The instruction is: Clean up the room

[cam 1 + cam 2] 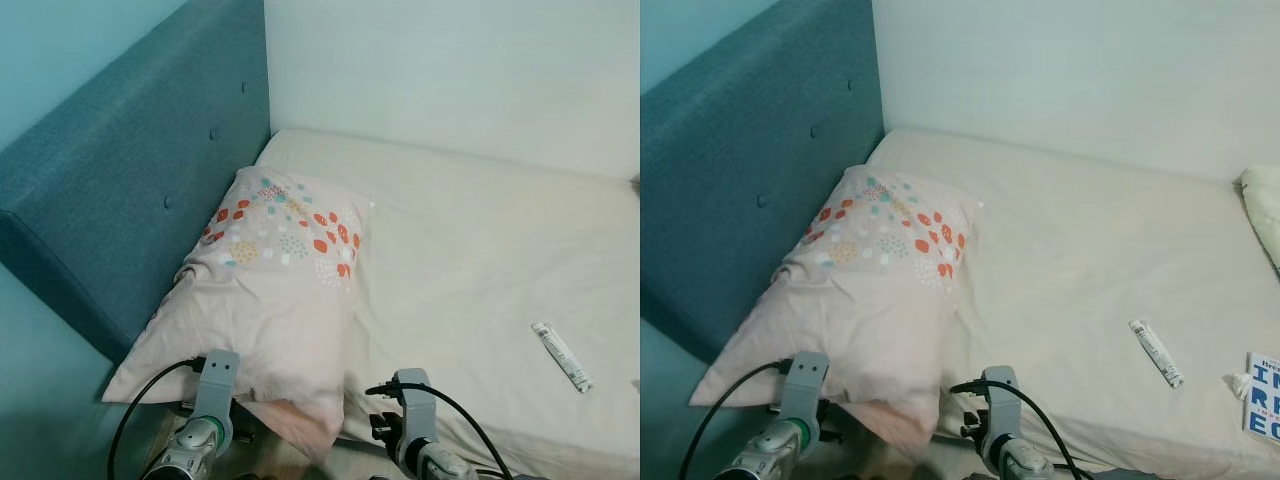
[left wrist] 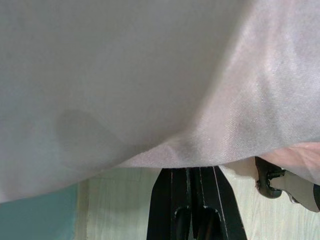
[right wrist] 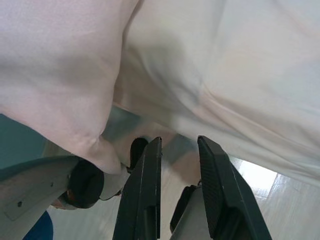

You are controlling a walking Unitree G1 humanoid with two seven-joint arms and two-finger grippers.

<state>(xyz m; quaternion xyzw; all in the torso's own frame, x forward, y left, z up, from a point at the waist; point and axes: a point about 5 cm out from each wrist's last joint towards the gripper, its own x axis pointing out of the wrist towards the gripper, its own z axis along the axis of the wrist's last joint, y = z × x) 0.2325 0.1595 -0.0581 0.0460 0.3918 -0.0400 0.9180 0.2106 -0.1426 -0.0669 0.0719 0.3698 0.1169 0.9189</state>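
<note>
Hanging over the near edge of the bed (image 1: 480,250), the pink pillow (image 1: 265,300) droops above the left gripper (image 2: 190,172), which has its fingers pressed together beneath the fabric, while the right gripper (image 3: 179,147) holds its fingers apart, grasping nothing. Farther along, the pillow leans against the blue headboard (image 1: 130,170), and a small tube (image 1: 561,357) lies on the sheet well to the right.

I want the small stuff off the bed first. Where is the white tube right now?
The white tube lies flat on the cream sheet, on the robot's right side near the front edge, well right of the pillow.
</note>
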